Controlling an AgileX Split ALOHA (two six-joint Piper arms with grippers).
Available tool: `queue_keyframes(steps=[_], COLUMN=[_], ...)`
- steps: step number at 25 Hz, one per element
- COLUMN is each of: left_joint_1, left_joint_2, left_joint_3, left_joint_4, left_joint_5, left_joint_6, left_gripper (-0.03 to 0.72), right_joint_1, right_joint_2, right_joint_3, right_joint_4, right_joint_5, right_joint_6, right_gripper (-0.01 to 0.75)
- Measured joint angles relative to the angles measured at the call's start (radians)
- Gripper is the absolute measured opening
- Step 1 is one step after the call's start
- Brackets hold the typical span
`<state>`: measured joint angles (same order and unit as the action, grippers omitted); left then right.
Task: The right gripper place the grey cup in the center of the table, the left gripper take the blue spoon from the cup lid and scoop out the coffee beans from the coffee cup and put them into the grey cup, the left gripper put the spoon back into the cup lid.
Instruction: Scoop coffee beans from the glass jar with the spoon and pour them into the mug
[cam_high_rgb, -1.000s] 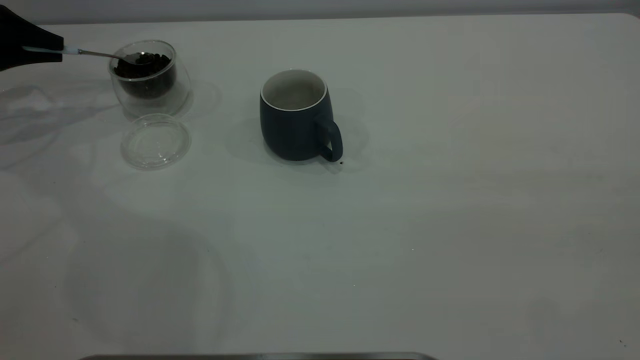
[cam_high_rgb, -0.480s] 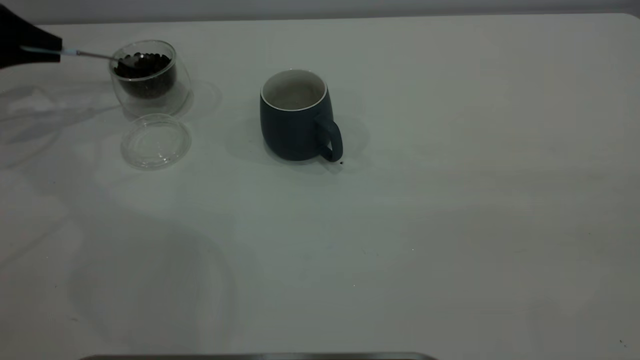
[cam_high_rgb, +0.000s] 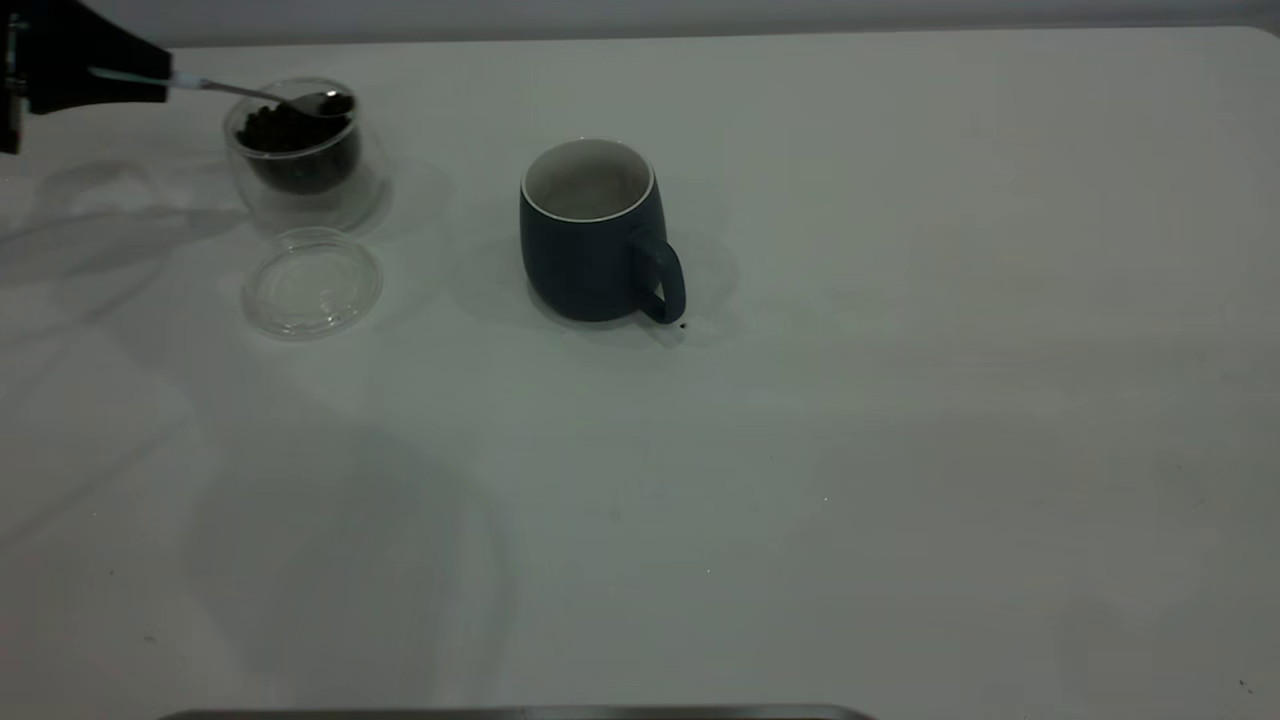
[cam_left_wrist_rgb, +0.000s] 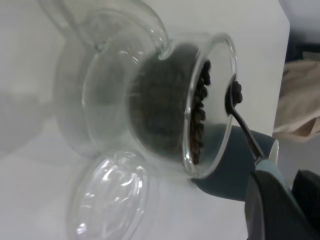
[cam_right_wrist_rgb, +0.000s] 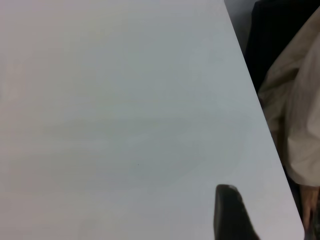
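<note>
I read no text, label, brand, number or sign in any view. The dark blue-grey matte ceramic mug (cam_high_rgb: 597, 235) has a plain, unmarked wall, and the small clear double-walled glass cup (cam_high_rgb: 303, 155) left of the mug is equally unmarked. I find nothing printed on the off-white tabletop (cam_high_rgb: 900, 400).

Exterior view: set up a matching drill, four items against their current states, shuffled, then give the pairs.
Items:
1. blue spoon
2. grey cup
3. cup lid
4. coffee cup

States:
A. lying flat and bare on the table
B. holding dark coffee beans
C. standing mid-table, inside looks empty
D. held by the left gripper, bowl at the glass rim

Pairs: 1-D, 2-C, 3-A, 4-B
</note>
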<state>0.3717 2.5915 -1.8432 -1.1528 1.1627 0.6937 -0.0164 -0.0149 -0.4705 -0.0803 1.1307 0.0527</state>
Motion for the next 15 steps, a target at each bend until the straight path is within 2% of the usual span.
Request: queue_keyframes(steps=[5,15], left_joint_1=[-0.049,-0.072], left_joint_2=[0.000,0.000], left_joint_3=[0.000,0.000], left_joint_4=[-0.002,-0.002], left_joint_5=[0.003,0.003], left_joint_6=[0.000,-0.007], left_gripper=[0.125,0.125], right_joint_1=[0.000,0.000], right_joint_2=[0.000,0.000], right_joint_3=[0.000,0.000], right_joint_4=[0.000,0.000], right_joint_5=[0.000,0.000], right_joint_6=[0.000,0.000], right_gripper=[0.364,0.364])
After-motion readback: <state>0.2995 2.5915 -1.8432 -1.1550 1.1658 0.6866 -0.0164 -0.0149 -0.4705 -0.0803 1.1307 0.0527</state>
